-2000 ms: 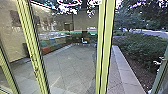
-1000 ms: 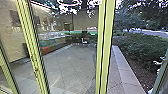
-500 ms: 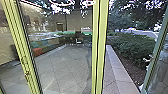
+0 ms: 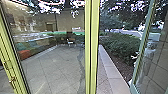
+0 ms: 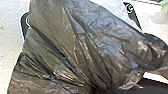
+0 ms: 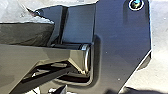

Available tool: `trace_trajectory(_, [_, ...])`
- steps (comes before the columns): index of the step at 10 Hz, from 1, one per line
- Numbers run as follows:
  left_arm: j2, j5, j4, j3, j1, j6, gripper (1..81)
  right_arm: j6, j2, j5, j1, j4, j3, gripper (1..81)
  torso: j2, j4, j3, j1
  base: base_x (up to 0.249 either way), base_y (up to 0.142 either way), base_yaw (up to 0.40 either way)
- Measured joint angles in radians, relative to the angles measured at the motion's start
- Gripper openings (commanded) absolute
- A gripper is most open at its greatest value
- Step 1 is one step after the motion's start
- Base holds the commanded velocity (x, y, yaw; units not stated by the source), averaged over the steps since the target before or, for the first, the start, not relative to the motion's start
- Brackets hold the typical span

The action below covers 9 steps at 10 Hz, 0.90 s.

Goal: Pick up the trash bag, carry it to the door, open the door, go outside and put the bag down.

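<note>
Robot's view has swung right; trash bag is creased, jaws clenched or released, I can't tell.

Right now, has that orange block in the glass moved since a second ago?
No. The orange block keeps its place beside the pale floor strip; the whole view slid left, so the camera moved.

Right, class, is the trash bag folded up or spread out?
Spread out: the left wrist view shows the trash bag fanning wide, its dark plastic in loose creases.
</note>
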Motion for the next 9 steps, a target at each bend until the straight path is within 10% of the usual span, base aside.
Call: trace_trajectory(9, [0.000, 0.001, 0.001, 0.000, -0.005, 0.004, 1.0, 0.003, 0.003, 0.001, -0.001, 0.000, -0.001, 81.1, 0.000, 0.000, 0.000, 0.000, 0.000, 0.000, -0.214])
